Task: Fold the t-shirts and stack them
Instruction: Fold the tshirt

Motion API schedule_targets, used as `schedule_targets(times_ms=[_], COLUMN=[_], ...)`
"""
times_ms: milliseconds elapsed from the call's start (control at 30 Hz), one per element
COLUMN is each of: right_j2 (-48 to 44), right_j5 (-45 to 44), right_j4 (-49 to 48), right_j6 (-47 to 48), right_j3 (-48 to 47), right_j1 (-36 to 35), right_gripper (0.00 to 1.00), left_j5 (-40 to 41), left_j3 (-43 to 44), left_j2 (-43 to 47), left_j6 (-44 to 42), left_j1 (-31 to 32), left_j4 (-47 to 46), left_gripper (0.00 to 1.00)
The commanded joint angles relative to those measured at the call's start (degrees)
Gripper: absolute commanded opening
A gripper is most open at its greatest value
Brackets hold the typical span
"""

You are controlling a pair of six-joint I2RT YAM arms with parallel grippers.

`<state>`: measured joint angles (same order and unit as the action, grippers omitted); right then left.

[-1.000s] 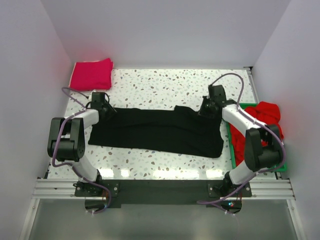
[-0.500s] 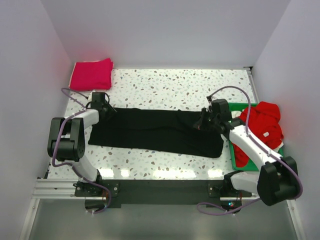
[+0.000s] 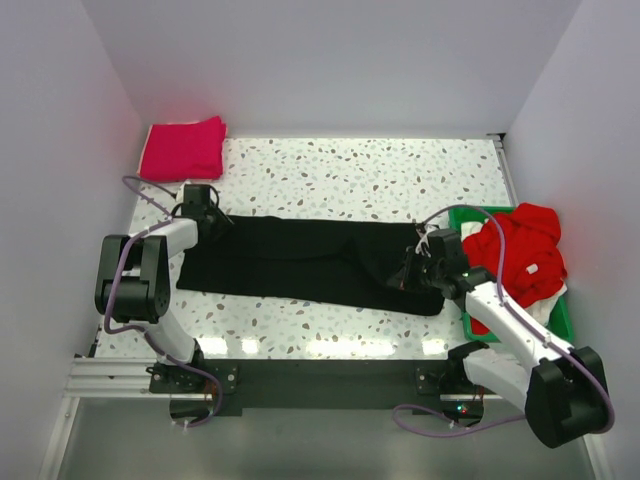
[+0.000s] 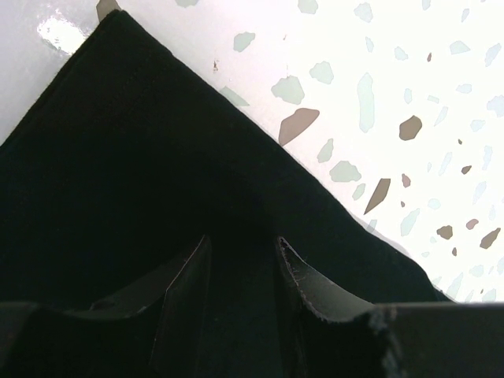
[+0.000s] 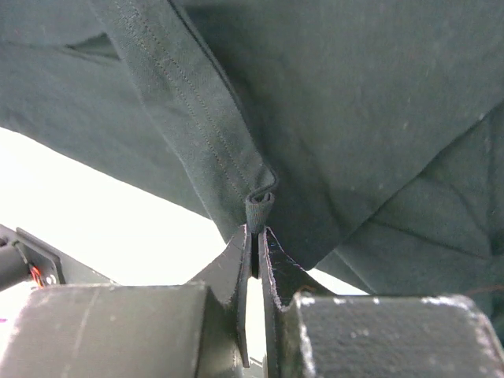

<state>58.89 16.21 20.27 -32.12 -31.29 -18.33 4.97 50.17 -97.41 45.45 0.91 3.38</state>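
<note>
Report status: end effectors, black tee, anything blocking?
Right end effector shut on black t-shirt hem. Left end effector open over its far-left corner. Nothing blocking; red t-shirt in green tray, pink t-shirt folded far left.

The left arm doubles back with the left claw held low, fingers parted, while the right arm reaches forward and inward, the right claw pinched tight on the hem of the black t-shirt.
</note>
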Motion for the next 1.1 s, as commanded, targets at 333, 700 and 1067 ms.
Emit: schedule_targets(times_ms=[333, 700, 1067], right_j2=[-2.4, 1.5, 0.4], right_j5=[4.0, -2.7, -9.5], right_j4=[0.2, -0.7, 4.8], right_j6=[0.0, -2.5, -1.4], right_j3=[1.1, 4.4, 0.4], right_j1=[-1.5, -5.0, -5.0], right_gripper=[0.05, 0.06, 0.05], left_j5=[2.0, 1.7, 1.6], left_j3=[-0.6, -1.0, -1.1], left_j2=[-0.6, -0.2, 0.3], left_j6=[0.1, 0.3, 0.1], left_j1=[0.2, 0.2, 0.2], left_j4=[1.5, 1.5, 1.6], left_gripper=[0.42, 0.42, 0.42])
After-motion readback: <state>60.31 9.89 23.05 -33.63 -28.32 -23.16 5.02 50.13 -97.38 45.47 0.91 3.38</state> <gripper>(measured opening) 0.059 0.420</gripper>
